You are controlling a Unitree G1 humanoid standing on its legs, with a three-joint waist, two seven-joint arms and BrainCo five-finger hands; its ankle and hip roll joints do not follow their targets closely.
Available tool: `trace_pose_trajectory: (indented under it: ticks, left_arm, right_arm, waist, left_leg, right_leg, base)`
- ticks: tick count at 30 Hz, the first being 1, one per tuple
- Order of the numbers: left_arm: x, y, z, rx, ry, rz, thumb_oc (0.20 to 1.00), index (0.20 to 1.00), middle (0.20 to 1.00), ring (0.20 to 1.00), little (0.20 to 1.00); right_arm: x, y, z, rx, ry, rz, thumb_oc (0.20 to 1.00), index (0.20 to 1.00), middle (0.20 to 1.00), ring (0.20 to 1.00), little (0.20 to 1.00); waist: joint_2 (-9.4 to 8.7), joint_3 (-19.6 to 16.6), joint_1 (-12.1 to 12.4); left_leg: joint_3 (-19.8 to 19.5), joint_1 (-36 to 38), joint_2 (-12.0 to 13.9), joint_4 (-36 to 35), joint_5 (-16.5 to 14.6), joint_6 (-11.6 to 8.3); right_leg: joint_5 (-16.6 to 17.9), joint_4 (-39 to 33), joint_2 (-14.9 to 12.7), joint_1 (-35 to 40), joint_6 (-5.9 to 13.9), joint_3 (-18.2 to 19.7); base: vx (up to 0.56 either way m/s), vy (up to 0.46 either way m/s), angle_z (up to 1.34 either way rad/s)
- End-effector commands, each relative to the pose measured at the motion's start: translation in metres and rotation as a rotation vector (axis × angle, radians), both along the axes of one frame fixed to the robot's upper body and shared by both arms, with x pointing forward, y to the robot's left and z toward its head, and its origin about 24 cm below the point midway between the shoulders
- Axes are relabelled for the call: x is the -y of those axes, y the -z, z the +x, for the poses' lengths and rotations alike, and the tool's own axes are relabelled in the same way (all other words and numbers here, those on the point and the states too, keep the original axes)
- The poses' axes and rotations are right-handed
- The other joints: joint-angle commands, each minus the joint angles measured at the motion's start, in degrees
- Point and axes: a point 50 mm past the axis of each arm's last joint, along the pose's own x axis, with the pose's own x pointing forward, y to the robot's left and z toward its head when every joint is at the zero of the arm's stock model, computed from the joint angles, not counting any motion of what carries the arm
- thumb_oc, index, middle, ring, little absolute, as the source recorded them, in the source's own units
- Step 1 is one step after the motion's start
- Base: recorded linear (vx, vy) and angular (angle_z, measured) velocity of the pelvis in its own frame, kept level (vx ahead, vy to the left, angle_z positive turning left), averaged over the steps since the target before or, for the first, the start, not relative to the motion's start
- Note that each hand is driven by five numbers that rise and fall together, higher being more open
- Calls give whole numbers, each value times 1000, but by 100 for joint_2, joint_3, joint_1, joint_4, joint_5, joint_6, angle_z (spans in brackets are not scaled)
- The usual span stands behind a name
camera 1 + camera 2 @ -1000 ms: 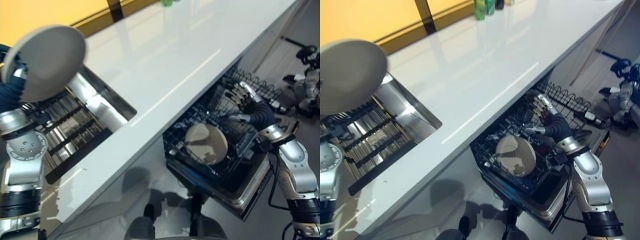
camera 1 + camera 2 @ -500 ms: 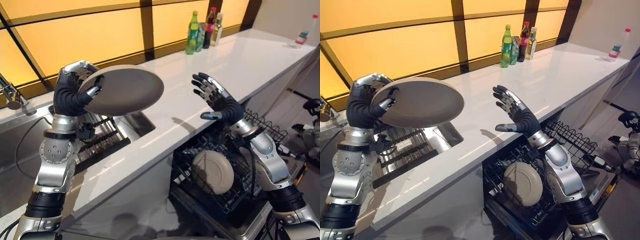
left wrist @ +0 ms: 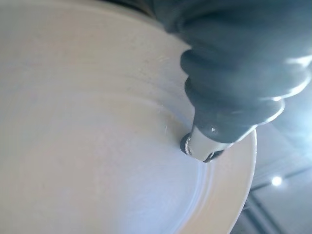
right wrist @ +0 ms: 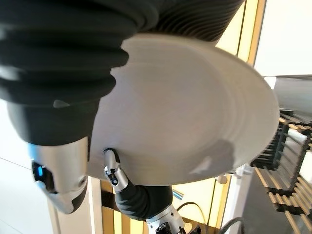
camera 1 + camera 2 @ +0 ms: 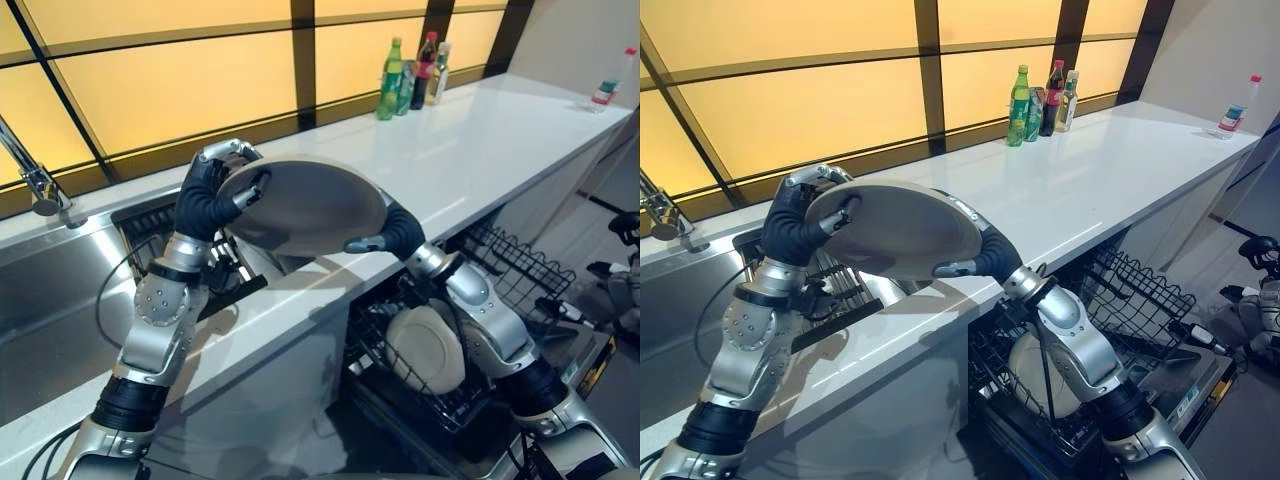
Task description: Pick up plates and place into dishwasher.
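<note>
A round beige plate (image 5: pixel 300 205) hangs tilted above the white counter's front part. My left hand (image 5: pixel 208 192) is shut on its left rim, thumb pressed on the plate's face (image 3: pixel 97 146). My right hand (image 5: pixel 395 232) meets the plate's right rim from the dishwasher side, its thumb (image 5: pixel 952 268) lying against the underside and the rest hidden behind the plate. Below the counter the dishwasher's black wire rack (image 5: pixel 500 265) is pulled out, and a second beige plate (image 5: pixel 425 345) stands upright in it.
The white counter (image 5: pixel 480 130) runs off to the right, carrying three bottles (image 5: pixel 410 75) at the window and one small bottle (image 5: pixel 606 84) at the far end. A steel sink (image 5: pixel 60 300) with a tap (image 5: pixel 35 180) lies left, with a dark grid (image 5: pixel 215 275) beside it.
The camera has shifted. My left hand carried the plate rightward. My right hand, open in the air before, has closed in on the plate's right rim.
</note>
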Motion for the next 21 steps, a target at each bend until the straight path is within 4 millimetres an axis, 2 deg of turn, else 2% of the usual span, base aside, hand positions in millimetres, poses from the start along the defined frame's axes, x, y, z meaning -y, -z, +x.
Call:
trace_pose_trajectory:
  ticks: [1,6,10,11,12,13,21]
  left_arm:
    - [31,-24,3,83,158,-19,200,200,200,200,200]
    - [37,-21,4,66,175,-33,200,200,200,200,200]
    - [41,-17,4,40,189,-33,200,200,200,200,200]
    - [41,-16,5,29,192,-35,200,200,200,200,200]
    - [41,-15,5,28,191,-36,200,200,200,200,200]
    - [41,-15,6,25,189,-38,200,200,200,200,200]
    - [39,-12,5,17,190,-48,200,200,200,200,200]
  right_arm:
    - [-36,-35,-12,154,-154,7,1000,1000,1000,1000,1000]
    - [-51,-36,-15,156,-201,-21,1000,1000,1000,1000,1000]
    - [-55,-41,-16,150,-217,15,1000,1000,1000,1000,1000]
    - [-57,-44,-17,144,-229,37,947,947,947,947,947]
    - [-58,-44,-17,142,-233,42,802,802,802,802,802]
    - [-60,-46,-18,140,-242,48,200,200,200,200,200]
    - [-65,-40,-22,112,-300,21,200,200,200,200,200]
  waist:
    - [-71,-366,170]
    - [-86,-385,244]
    - [-106,-380,307]
    - [-121,-387,329]
    - [-125,-388,333]
    - [-130,-390,337]
    - [-132,-384,340]
  left_leg:
    - [-180,-317,-140,-376,563,97]
    - [-239,-313,-171,-373,584,119]
    - [-317,-299,-198,-375,590,135]
    - [-348,-306,-213,-374,593,138]
    - [-357,-307,-216,-373,594,138]
    - [-356,-306,-217,-376,594,138]
    - [-311,-298,-208,-363,601,147]
  right_leg:
    - [-1044,741,-388,538,386,-163]
    - [-1049,748,-397,575,365,-211]
    - [-1050,755,-395,604,354,-262]
    - [-1046,745,-393,610,355,-275]
    - [-1045,744,-393,612,354,-277]
    - [-1040,739,-392,610,354,-276]
    - [-1034,750,-383,608,335,-256]
  base:
    - [6,-1,5]
    - [7,12,12]
    - [3,2,3]
    - [0,0,0]
    - [8,-11,4]
    - [3,-1,6]
    - [1,3,3]
